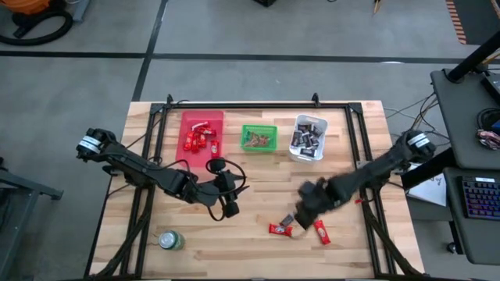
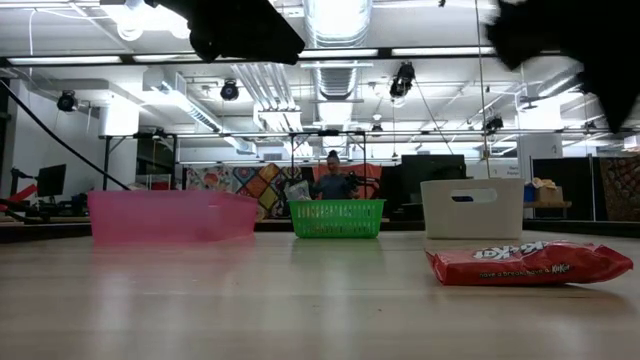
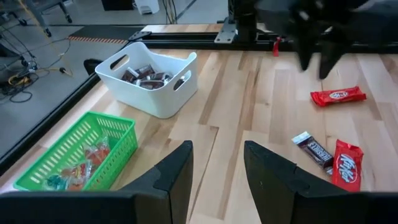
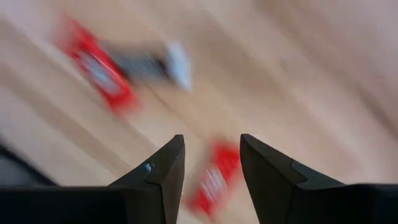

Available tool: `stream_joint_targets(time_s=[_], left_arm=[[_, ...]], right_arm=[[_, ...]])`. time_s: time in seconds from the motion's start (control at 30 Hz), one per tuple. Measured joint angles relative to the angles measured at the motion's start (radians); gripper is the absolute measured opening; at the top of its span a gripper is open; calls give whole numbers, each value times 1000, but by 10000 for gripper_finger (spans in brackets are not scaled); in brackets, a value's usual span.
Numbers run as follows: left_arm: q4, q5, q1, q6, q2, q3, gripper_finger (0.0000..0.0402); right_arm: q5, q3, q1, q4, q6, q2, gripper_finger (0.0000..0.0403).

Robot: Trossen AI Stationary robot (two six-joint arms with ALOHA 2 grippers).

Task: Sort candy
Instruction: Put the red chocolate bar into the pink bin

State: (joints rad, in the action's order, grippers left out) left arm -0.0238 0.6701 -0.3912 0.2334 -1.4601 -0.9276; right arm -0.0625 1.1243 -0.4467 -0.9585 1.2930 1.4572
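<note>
Three loose candies lie flat on the table near its front edge: a red one point(image 1: 279, 229), a dark brown-and-silver one point(image 1: 287, 220) touching it, and another red one point(image 1: 321, 231). My right gripper point(image 1: 301, 215) hovers open above them. In the right wrist view its fingers point(image 4: 211, 168) frame a red candy point(image 4: 217, 177), with the dark candy point(image 4: 146, 62) and the other red one point(image 4: 96, 68) beyond. My left gripper point(image 1: 229, 206) waits open at mid-table, empty point(image 3: 217, 168). The left wrist view shows the same candies point(image 3: 314, 149).
Three bins stand in a row at the far side: a pink tray point(image 1: 201, 133) with red candies, a green basket point(image 1: 258, 138) with small sweets, a white bin point(image 1: 308, 138) with dark candies. A round green can point(image 1: 170, 240) stands near the front left. A person point(image 2: 332, 182) is far behind the table.
</note>
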Motion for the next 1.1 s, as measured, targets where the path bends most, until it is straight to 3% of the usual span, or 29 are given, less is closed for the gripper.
stream_joint_targets(time_s=[0.1,0.23,0.77,0.9,1.1], left_arm=[[-1,0,0,-36,0,-2,127],[-6,0,0,-75,0,-8,127],[-109,0,1,-230,0,-8,127],[-110,0,0,-248,0,-8,127],[-115,0,0,-268,0,-8,127]], right_arm=[[-72,30,-100,-124,142,73,148],[-121,56,-167,-124,226,156,154],[-128,35,-201,-14,213,326,202],[-119,27,-201,11,187,348,170],[-116,21,-199,24,144,348,57]])
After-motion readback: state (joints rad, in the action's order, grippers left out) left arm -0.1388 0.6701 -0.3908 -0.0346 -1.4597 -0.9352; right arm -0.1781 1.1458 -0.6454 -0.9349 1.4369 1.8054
